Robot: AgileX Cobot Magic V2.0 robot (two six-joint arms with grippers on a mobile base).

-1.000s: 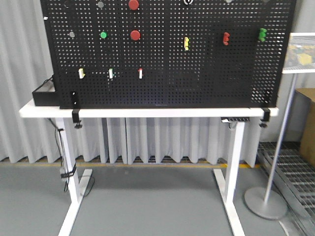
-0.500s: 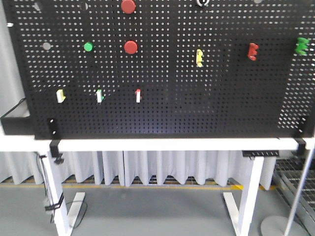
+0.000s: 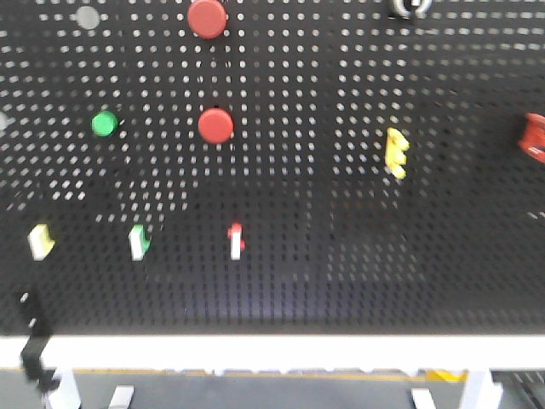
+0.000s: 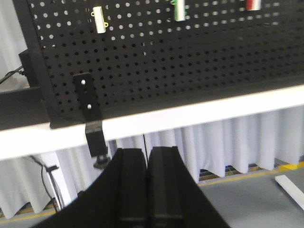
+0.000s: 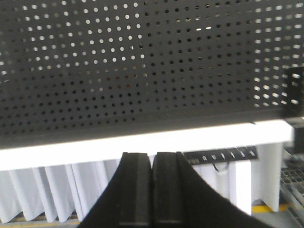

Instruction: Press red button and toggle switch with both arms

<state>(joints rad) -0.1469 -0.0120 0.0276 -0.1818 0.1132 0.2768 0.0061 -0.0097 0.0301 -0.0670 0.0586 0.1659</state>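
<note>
Two near-identical red mushroom buttons sit on the black pegboard (image 3: pixel 341 281) in the front view. The upper red button (image 3: pixel 208 17) looks slightly wider than the lower one (image 3: pixel 215 126). Three small toggle switches stand in a row below: yellow (image 3: pixel 40 241), green (image 3: pixel 139 242) and red (image 3: pixel 236 242). They also show at the top of the left wrist view, the yellow switch (image 4: pixel 99 19) among them. My left gripper (image 4: pixel 147 153) is shut and empty, low in front of the table edge. My right gripper (image 5: pixel 152 156) is shut and empty, below the board's lower right part. Neither gripper shows in the front view.
A small green round button (image 3: pixel 105 123) sits left of the lower red one. A yellow handle (image 3: pixel 396 152) and a red handle (image 3: pixel 535 136) hang at the right. The white table edge (image 3: pixel 272 351) runs under the board, with a black clamp (image 4: pixel 88 102) at its left and a control panel (image 5: pixel 221 156).
The front view has come much closer to the pegboard. The board now fills the frame, and the table legs and floor have mostly dropped out of view.
</note>
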